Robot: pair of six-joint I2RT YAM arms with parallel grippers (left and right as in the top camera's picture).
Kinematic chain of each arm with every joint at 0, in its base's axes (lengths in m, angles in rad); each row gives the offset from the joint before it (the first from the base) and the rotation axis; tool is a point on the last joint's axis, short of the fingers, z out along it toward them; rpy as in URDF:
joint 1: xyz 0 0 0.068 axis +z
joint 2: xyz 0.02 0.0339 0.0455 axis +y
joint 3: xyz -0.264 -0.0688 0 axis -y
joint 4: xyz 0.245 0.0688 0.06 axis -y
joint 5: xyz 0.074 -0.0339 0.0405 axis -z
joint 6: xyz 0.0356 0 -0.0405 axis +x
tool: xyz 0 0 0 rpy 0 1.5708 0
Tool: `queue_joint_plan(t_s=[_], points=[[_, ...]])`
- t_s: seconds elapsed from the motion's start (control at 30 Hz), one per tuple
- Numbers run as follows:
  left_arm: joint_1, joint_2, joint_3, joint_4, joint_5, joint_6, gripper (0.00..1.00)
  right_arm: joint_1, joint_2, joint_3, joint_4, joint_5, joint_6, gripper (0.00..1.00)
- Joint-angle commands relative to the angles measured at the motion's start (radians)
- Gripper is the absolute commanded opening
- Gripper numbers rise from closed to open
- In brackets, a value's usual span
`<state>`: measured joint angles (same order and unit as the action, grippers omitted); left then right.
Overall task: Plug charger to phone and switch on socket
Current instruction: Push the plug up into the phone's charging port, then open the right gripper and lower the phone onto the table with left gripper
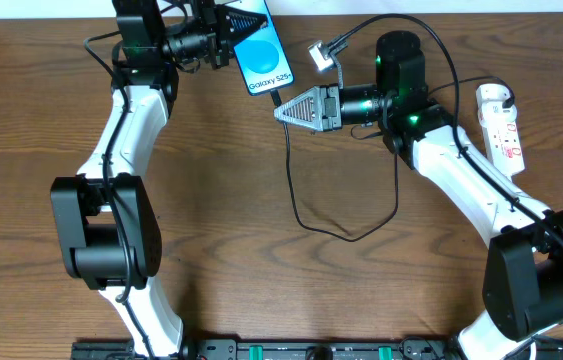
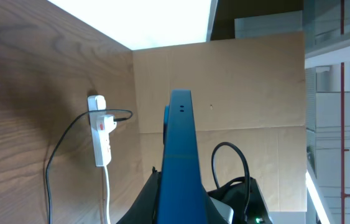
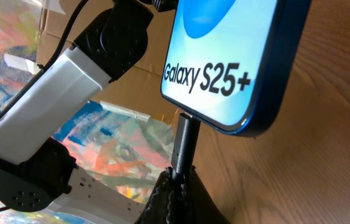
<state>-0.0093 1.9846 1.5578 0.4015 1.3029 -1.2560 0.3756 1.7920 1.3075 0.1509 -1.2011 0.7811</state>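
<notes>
The phone [image 1: 261, 52], blue screen with "Galaxy S25+" text, is held tilted above the table by my left gripper [image 1: 229, 35], which is shut on its far end; it also shows in the left wrist view [image 2: 181, 155] and the right wrist view [image 3: 237, 56]. My right gripper [image 1: 286, 110] is shut on the charger's black plug tip [image 3: 184, 146], which sits at the phone's bottom port. The black cable [image 1: 306, 215] loops over the table. The white socket strip [image 1: 501, 125] lies at the right, also seen in the left wrist view [image 2: 102, 137].
The white camera on my right arm is near the phone at the back. Cardboard walls stand at the left and right of the table. The wooden table [image 1: 261, 280] runs toward the front edge.
</notes>
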Motion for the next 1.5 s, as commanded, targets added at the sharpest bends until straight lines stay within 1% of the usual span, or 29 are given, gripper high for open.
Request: queue_joint_plan(t_s=[0.0,0.1,0.2,0.23,0.37,0.4,0.43,0.47,0.5,0.57,0.67,0.7,0.77,0.8,0.83,0.9,0.93,1.0,1.03,1.07,1.1,1.13,1.2,1.23,1.3,1.4,1.47], points=[[-0.038,-0.019,0.014,0.005,0.145,0.011,0.07,-0.014,-0.003,0.007,0.018,0.145,0.008,0.01],[-0.037,-0.019,0.014,0.005,0.139,0.011,0.07,-0.018,-0.003,0.007,0.017,0.134,0.008,0.01],[-0.035,-0.019,0.014,0.005,0.122,0.011,0.07,-0.019,-0.003,0.007,0.017,0.08,0.008,0.01],[-0.035,-0.019,0.014,0.005,0.121,0.011,0.07,-0.019,-0.003,0.007,0.015,0.06,0.007,0.03],[-0.033,-0.019,0.014,0.005,0.121,0.011,0.08,-0.022,-0.003,0.007,0.013,-0.016,0.008,0.18],[-0.031,-0.018,0.014,0.005,0.122,0.011,0.07,-0.023,-0.003,0.007,0.013,-0.026,0.013,0.2],[-0.029,-0.018,0.014,0.005,0.122,0.021,0.08,-0.03,-0.003,0.007,0.008,-0.049,0.023,0.25],[-0.026,-0.018,0.014,0.004,0.122,0.029,0.07,-0.038,-0.003,0.007,-0.002,-0.063,0.026,0.27],[-0.026,-0.018,0.014,0.004,0.123,0.033,0.06,-0.045,-0.003,0.007,-0.01,-0.073,0.026,0.3],[-0.026,-0.017,0.014,0.004,0.122,0.045,0.07,-0.061,-0.003,0.007,-0.024,-0.083,0.021,0.32],[-0.026,-0.017,0.012,-0.001,0.123,0.105,0.07,-0.086,-0.003,0.007,-0.051,-0.081,0.002,0.34],[-0.026,-0.017,0.009,-0.009,0.123,0.133,0.07,-0.097,-0.003,0.007,-0.064,-0.076,-0.006,0.35],[-0.026,-0.017,-0.002,-0.048,0.122,0.216,0.07,-0.138,-0.003,0.007,-0.148,-0.018,-0.045,0.35],[-0.026,-0.017,-0.01,-0.105,0.119,0.291,0.07,-0.161,-0.003,0.007,-0.212,0.019,-0.079,0.35],[-0.026,-0.016,-0.016,-0.147,0.113,0.331,0.07,-0.174,-0.003,0.007,-0.255,0.044,-0.107,0.36],[-0.026,-0.016,-0.03,-0.287,0.063,0.438,0.07,-0.21,-0.003,0.007,-0.394,0.124,-0.193,0.36],[-0.026,-0.016,-0.039,-0.414,-0.004,0.52,0.07,-0.227,-0.003,0.007,-0.478,0.179,-0.249,0.36],[-0.027,-0.016,-0.049,-0.614,-0.155,0.626,0.07,-0.241,-0.003,0.007,-0.578,0.256,-0.323,0.36],[-0.028,-0.016,-0.05,-0.664,-0.198,0.652,0.07,-0.245,-0.003,0.007,-0.599,0.273,-0.338,0.36],[-0.032,-0.015,-0.05,-0.764,-0.299,0.716,0.07,-0.247,-0.003,0.007,-0.634,0.303,-0.367,0.36],[-0.035,-0.015,-0.05,-0.799,-0.34,0.743,0.08,-0.248,-0.003,0.007,-0.648,0.315,-0.38,0.36],[-0.042,-0.015,-0.05,-0.876,-0.428,0.808,0.08,-0.248,-0.003,0.007,-0.675,0.343,-0.407,0.36],[-0.058,-0.013,-0.05,-0.973,-0.539,0.908,0.07,-0.246,-0.003,0.007,-0.704,0.377,-0.432,0.36],[-0.069,-0.01,-0.05,-1.012,-0.571,0.961,0.07,-0.243,-0.003,0.007,-0.715,0.395,-0.442,0.36],[-0.091,0.01,-0.05,-1.051,-0.582,1.05,0.07,-0.236,-0.003,0.007,-0.732,0.431,-0.451,0.36],[-0.108,0.056,-0.05,-1.043,-0.581,1.1,0.07,-0.228,-0.003,0.007,-0.739,0.44,-0.462,0.36],[-0.11,0.083,-0.05,-1.025,-0.578,1.103,0.07,-0.226,-0.003,0.007,-0.745,0.441,-0.466,0.36]])
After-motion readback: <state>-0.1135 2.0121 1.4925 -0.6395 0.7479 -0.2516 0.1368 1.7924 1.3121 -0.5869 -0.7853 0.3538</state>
